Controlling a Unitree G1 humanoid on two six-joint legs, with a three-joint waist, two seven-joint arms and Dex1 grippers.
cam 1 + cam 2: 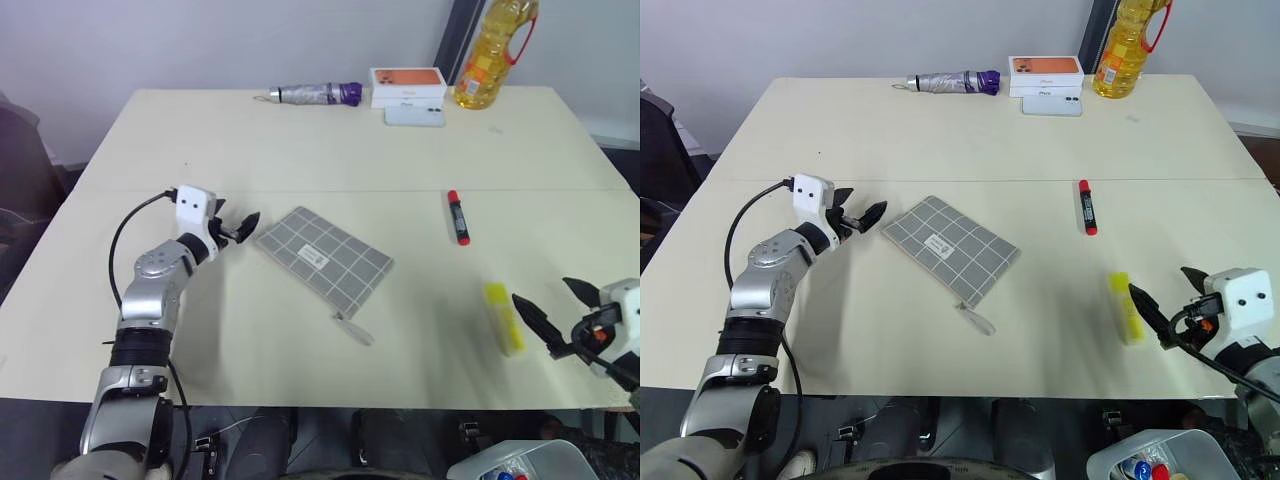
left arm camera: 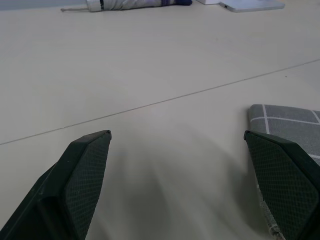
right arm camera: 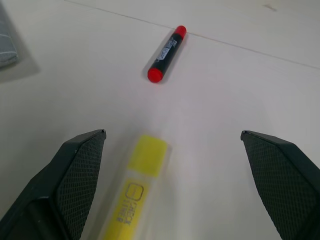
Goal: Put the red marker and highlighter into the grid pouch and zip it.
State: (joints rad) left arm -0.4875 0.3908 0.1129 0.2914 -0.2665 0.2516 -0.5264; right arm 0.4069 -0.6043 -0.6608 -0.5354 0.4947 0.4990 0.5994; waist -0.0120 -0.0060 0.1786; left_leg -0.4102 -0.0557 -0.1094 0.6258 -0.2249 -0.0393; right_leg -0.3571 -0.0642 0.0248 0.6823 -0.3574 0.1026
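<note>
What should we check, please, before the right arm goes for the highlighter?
1. Right tool open: ok, fingers spread wide.
2. Highlighter lined up between its fingers: not yet, lying free on the table.
3. Red marker clear of the approach: ok, it lies apart, farther back.
4. Left tool open beside the grid pouch: ok, at its corner, gripping nothing.
5. Pouch unzipped to receive the pens: cannot tell.
</note>
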